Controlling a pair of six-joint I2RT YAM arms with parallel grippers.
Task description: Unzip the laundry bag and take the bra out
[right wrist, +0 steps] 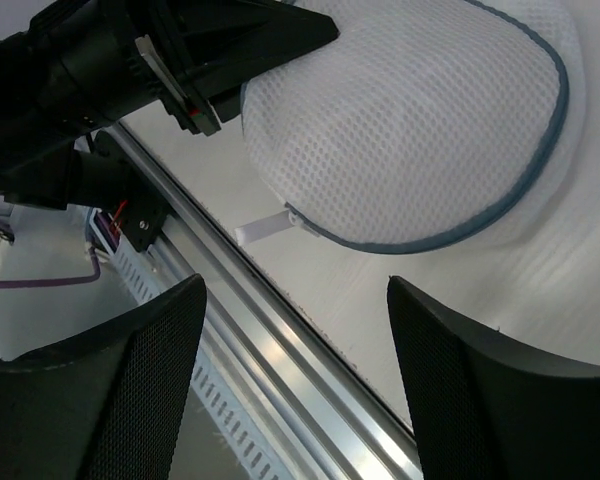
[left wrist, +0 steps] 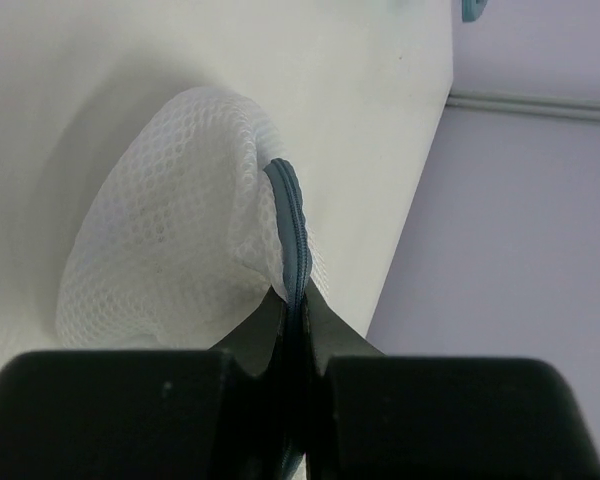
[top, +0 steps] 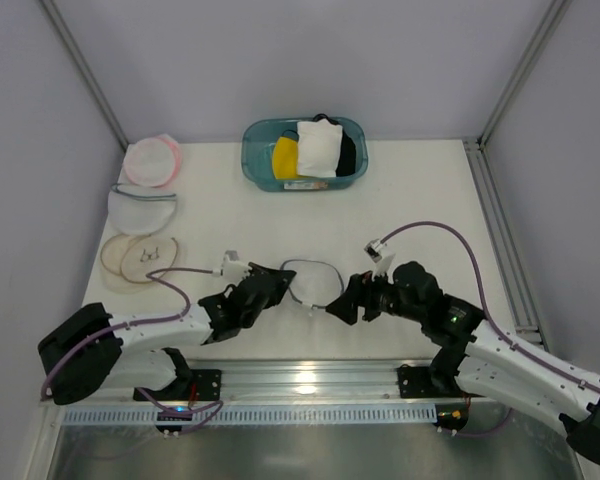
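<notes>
The laundry bag, white mesh with a dark grey-blue zipper rim, lies near the table's front edge between both grippers. My left gripper is shut on the bag's left rim; in the left wrist view its jaws pinch the zipper rim beside the mesh dome. My right gripper is open and empty just right of the bag. In the right wrist view it sits near the bag and its white zipper pull, touching neither. The bra is hidden.
A teal basket at the back holds a white square pad, a yellow garment and something black. Pink-rimmed, white and beige-rimmed pouches lie at the left. A metal rail runs along the front edge.
</notes>
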